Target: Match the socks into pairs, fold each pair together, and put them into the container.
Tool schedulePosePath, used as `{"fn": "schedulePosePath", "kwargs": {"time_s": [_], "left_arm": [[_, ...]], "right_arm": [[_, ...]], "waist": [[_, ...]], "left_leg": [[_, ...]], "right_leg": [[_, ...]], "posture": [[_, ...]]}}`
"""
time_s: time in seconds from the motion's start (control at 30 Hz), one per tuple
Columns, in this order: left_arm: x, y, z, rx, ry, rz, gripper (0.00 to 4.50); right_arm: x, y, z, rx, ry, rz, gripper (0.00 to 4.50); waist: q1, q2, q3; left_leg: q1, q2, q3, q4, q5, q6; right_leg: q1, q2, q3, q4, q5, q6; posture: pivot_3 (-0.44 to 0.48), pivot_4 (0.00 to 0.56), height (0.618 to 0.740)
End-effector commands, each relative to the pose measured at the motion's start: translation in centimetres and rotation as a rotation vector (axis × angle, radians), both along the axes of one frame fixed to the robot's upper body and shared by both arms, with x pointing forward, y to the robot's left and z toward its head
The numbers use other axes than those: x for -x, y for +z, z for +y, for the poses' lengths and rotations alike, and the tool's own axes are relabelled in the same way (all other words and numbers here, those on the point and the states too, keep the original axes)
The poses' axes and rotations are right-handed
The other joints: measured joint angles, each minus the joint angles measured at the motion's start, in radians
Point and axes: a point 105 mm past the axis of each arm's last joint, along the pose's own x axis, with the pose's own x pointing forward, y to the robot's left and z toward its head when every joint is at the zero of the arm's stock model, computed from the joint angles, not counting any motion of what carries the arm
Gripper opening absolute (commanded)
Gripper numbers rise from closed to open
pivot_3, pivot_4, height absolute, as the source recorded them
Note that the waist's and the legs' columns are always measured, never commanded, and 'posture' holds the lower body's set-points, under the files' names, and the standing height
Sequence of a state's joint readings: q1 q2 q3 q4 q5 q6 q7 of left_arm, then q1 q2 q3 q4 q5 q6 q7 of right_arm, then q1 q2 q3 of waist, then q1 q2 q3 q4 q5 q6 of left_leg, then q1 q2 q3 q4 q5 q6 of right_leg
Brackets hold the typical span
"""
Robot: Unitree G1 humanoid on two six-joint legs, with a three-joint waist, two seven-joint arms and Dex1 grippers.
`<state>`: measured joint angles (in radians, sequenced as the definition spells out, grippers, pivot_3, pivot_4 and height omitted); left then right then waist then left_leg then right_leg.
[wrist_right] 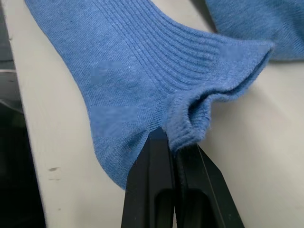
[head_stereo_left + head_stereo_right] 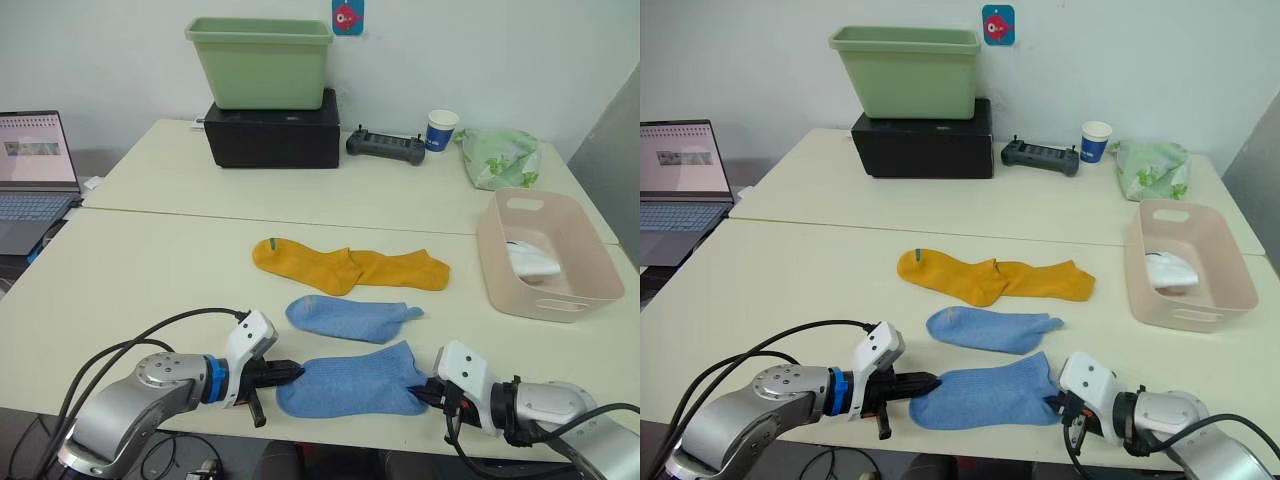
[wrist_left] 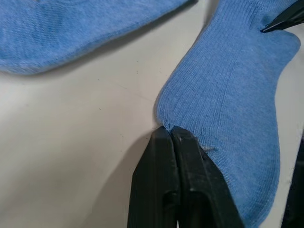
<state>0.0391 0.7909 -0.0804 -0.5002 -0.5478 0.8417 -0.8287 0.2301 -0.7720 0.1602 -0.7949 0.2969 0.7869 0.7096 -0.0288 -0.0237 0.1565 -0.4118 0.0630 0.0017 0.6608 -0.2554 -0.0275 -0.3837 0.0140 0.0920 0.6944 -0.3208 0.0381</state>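
Stretched along the frame's bottom edge, 1 light blue sock [image 2: 352,380] is pinched at opposite ends by the left pincer [image 2: 290,373] and right pincer [image 2: 432,392], both clamped shut on its fabric. Soft, light and floppy, it probably handles best by those ends. Its mate [image 2: 352,318] lies just above on the pale table [image 2: 150,270], the pink container [image 2: 520,275] at right.

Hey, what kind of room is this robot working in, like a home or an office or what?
Probably an office or lab rather than a home: plain pale work tables pushed together, an open laptop at one side, and a handheld controller beside a paper cup near the bare white wall.
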Motion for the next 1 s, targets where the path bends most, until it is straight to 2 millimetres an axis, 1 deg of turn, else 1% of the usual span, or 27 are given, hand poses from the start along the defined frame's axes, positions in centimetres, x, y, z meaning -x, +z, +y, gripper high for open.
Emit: {"fn": "schedulePosePath", "kwargs": {"time_s": [0.03,0.23,0.33,0.37,0.43,0.5,0.57,0.6,0.67,0.7,0.8,0.9,1.0], "left_arm": [[-0.6,0.2,0.8,-0.025,0.016,-0.015,0.01],[-0.3,-0.4,0.9,-0.061,-0.012,-0.006,0.01],[-0.4,0.0,0.7,-0.021,-0.005,-0.010,0.00],[-0.5,0.2,0.7,-0.014,-0.002,-0.023,0.00],[-1.1,0.2,1.3,-0.062,0.000,-0.083,0.43],[-1.5,0.6,1.8,-0.066,0.022,-0.110,0.92],[-1.7,1.8,2.8,-0.047,0.050,-0.132,1.59],[-2.0,2.8,3.5,-0.025,0.075,-0.148,1.85],[-2.5,4.0,4.4,0.015,0.111,-0.164,2.45],[-3.2,4.6,4.9,0.040,0.147,-0.184,2.78],[-5.3,5.4,6.1,0.048,0.231,-0.236,3.68],[-6.4,5.3,5.9,0.066,0.250,-0.237,3.68],[-7.9,4.3,5.1,0.052,0.258,-0.239,3.68]], "right_arm": [[0.8,0.4,0.7,-0.021,0.006,0.005,0.00],[0.7,0.1,0.5,-0.015,-0.055,0.025,0.00],[0.1,0.5,0.0,-0.016,-0.076,0.020,0.71],[-0.1,0.7,-0.2,-0.014,-0.080,0.018,1.02],[-0.4,0.9,-0.6,-0.009,-0.085,0.014,1.69],[-0.6,1.4,-0.9,-0.011,-0.085,0.005,2.40],[-1.4,2.3,-1.5,-0.024,-0.101,-0.026,3.19],[-2.2,2.9,-1.8,-0.036,-0.116,-0.051,3.45],[-3.1,3.6,-2.2,-0.057,-0.139,-0.080,4.15],[-3.7,3.9,-2.1,-0.071,-0.151,-0.097,4.48],[-5.6,4.1,-1.9,-0.083,-0.191,-0.161,4.50],[-6.8,3.9,-1.6,-0.092,-0.213,-0.188,4.50],[-8.1,3.7,-1.5,-0.100,-0.247,-0.212,4.50]], "waist": [[-0.001,0.000,0.000],[-0.003,0.000,0.000],[-0.003,0.000,0.000],[-0.003,0.000,0.000],[-0.003,0.000,0.000],[-0.002,0.000,0.000],[-0.004,-0.001,0.001],[-0.005,-0.002,0.001],[-0.006,-0.002,0.002],[-0.004,-0.001,0.002],[-0.002,-0.001,0.002],[0.000,-0.001,0.002],[0.000,-0.001,0.002]], "left_leg": [[0.000,0.000,0.000,0.000,0.000,0.000],[0.000,0.000,0.000,0.000,0.000,0.000],[0.001,0.000,0.000,0.000,0.000,0.000],[0.001,0.000,0.000,0.000,0.000,0.000],[0.001,0.000,0.000,0.000,0.000,0.000],[0.001,0.000,0.000,0.000,0.000,0.000],[0.001,0.000,0.000,0.000,0.000,0.000],[0.001,0.000,0.000,0.000,0.000,0.000],[0.001,0.001,0.000,0.000,0.000,0.000],[0.001,0.001,0.000,0.000,0.000,0.000],[0.001,0.001,0.000,0.000,0.000,0.000],[-0.002,0.000,-0.001,0.000,-0.003,0.005],[-0.005,0.000,-0.001,0.000,-0.004,0.006]], "right_leg": [[0.000,0.000,0.000,0.000,0.000,0.000],[0.000,0.000,0.000,0.000,0.000,0.000],[0.000,0.001,0.001,0.001,0.000,0.000],[0.000,0.001,0.001,0.001,0.000,0.000],[0.000,0.001,0.001,0.001,0.000,0.000],[0.000,0.001,0.001,0.001,0.000,0.000],[0.000,0.001,0.001,0.001,0.000,0.000],[-0.001,0.001,0.001,0.001,0.000,0.000],[-0.001,0.002,0.002,0.002,0.000,0.000],[-0.001,0.002,0.001,0.002,0.000,-0.001],[-0.001,0.002,0.000,0.002,-0.001,-0.002],[-0.004,0.002,-0.001,0.002,-0.004,-0.002],[-0.005,0.002,-0.001,0.002,-0.005,-0.001]], "posture": [[0.000,0.150,0.719],[0.000,0.150,0.719],[0.000,0.150,0.719],[0.000,0.150,0.719],[0.000,0.150,0.719],[0.000,0.150,0.719],[0.000,0.150,0.719],[0.000,0.150,0.719],[0.000,0.150,0.719],[0.000,0.150,0.719],[0.000,0.150,0.719],[0.000,0.150,0.719],[0.000,0.150,0.719]]}}
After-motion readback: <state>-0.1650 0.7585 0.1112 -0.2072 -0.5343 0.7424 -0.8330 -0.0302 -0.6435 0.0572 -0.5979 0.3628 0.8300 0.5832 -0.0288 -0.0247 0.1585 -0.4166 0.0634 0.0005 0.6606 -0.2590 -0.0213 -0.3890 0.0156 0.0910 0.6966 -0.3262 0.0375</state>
